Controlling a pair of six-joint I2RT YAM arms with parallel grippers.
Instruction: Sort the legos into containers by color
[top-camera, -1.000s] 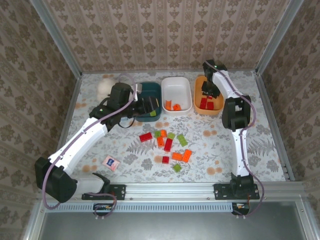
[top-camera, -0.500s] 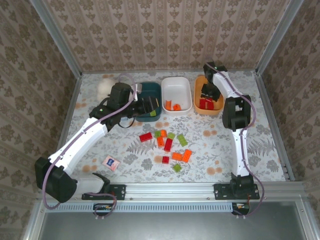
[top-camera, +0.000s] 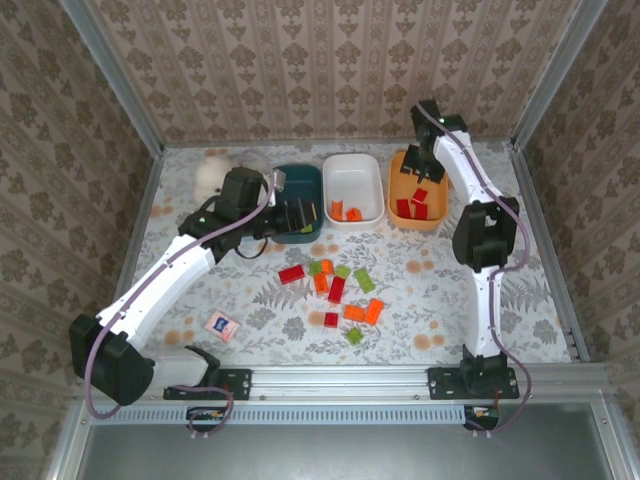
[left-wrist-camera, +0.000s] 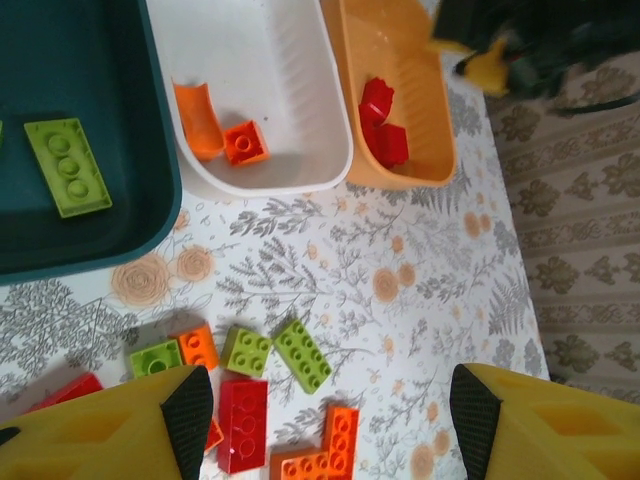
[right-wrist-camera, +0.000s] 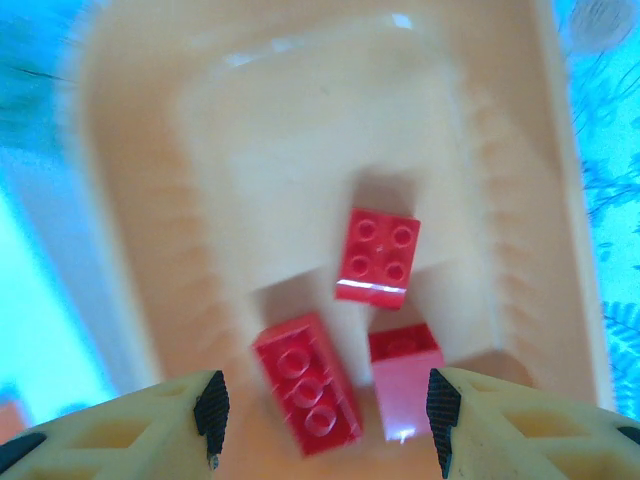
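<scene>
Risen over the last second, from low inside the orange rounded-rectangular plastic tub (top-camera: 418, 227) to above its far end: right end effector (top-camera: 424, 168), with a third red brick now in plain sight beneath.

From above: white rounded-rectangular plastic tub (top-camera: 354, 157) at the far middle of the floral desk (top-camera: 420, 300). Orange tub just beside its right, dark teal rounded-rectangular plastic tub (top-camera: 297, 170) just beside its left. Three small red plastic bricks (top-camera: 403, 207) in the orange tub, two orange plastic bricks (top-camera: 345, 212) at the white tub's near end. Left end effector (top-camera: 298, 215) over the teal tub's near end, left of the white tub. Loose red, orange and light green bricks (top-camera: 338, 290) scattered on the desk, on the near side of the white tub.

From the left wrist: left end effector (left-wrist-camera: 330, 410) released, fingers wide apart, nothing between. Two light green bricks (left-wrist-camera: 67, 167) in the teal tub, left of the white tub.

From the right wrist: right end effector (right-wrist-camera: 325, 405) released and empty, yellow fingers apart above the three red bricks on the orange tub's floor.
</scene>
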